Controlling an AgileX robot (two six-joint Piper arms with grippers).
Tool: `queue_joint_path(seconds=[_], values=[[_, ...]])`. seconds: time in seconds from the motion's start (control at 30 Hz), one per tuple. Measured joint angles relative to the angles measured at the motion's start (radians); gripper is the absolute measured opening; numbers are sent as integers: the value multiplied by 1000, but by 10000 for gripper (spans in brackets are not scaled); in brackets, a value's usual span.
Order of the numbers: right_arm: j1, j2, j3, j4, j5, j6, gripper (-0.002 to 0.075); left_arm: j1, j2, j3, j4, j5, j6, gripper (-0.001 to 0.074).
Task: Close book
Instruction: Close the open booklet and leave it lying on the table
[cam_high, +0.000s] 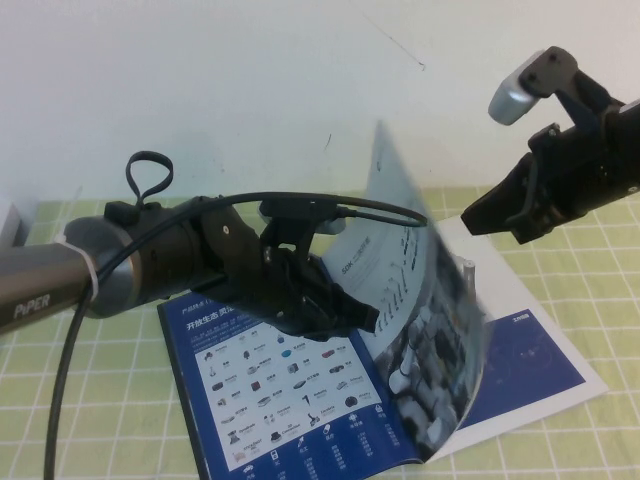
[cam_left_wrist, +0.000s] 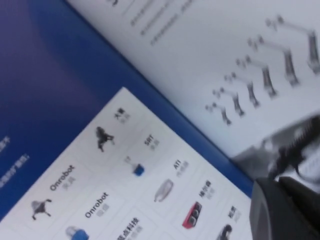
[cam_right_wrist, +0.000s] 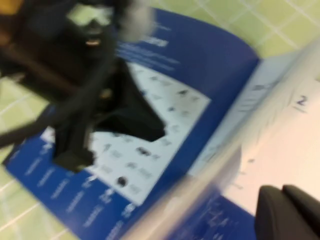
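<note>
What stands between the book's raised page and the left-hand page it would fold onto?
The left gripper lies over the left-hand page, in the path of the raised page. The right gripper hovers above the right side of the book, out of the way.

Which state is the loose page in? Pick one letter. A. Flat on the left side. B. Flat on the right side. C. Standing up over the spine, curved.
C: the page stands curved above the open book, with the left gripper low beside it over the left half and the right gripper raised above the right half.
</note>
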Motion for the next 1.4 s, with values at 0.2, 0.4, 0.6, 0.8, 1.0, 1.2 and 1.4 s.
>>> queue_joint_path(seconds=[0.2, 0.4, 0.6, 0.8, 1.0, 1.2, 1.4], values=[[21, 22, 0, 3, 72, -15, -2, -4, -32, -13, 161, 91, -59, -4], [91, 41, 0, -21, 59, -24, -2, -4, -79, -13, 599, 209, -469, -4], [178, 41, 0, -32, 44, -39, -2, -4, -81, -13, 871, 391, -692, -4], [233, 111, 0, -224, -17, 31, -2, -4, -81, -13, 900, 470, -719, -4], [202, 277, 0, -448, -35, 205, -2, -4, -81, -13, 911, 470, -748, -4], [156, 359, 0, -461, -49, 232, -2, 36, -81, 60, 908, 436, -782, -4], [120, 378, 0, -444, -59, 255, -2, 118, -74, 169, 806, 327, -750, -4]])
